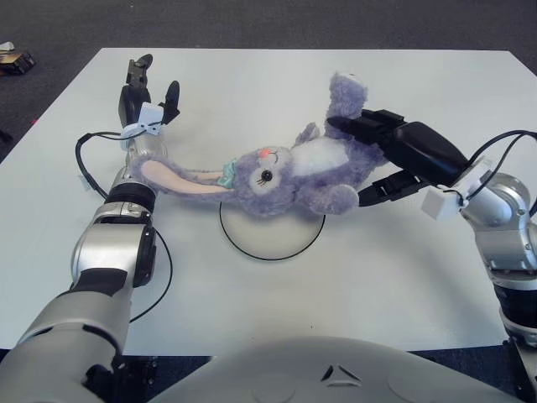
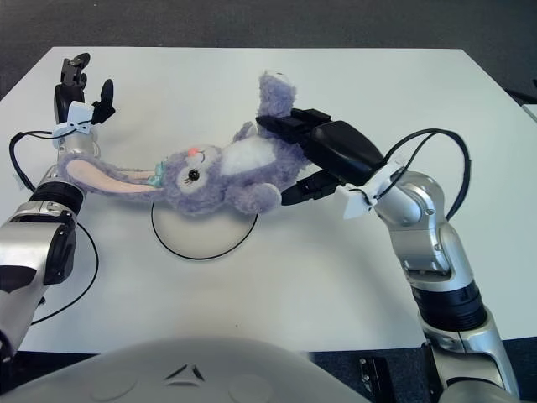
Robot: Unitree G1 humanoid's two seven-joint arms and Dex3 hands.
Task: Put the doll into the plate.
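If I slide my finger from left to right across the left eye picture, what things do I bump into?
Left hand with open fingers → the bunny doll's long ear, then the doll → right hand opening around the doll. The plate shows just below the doll, near the middle of the picture.
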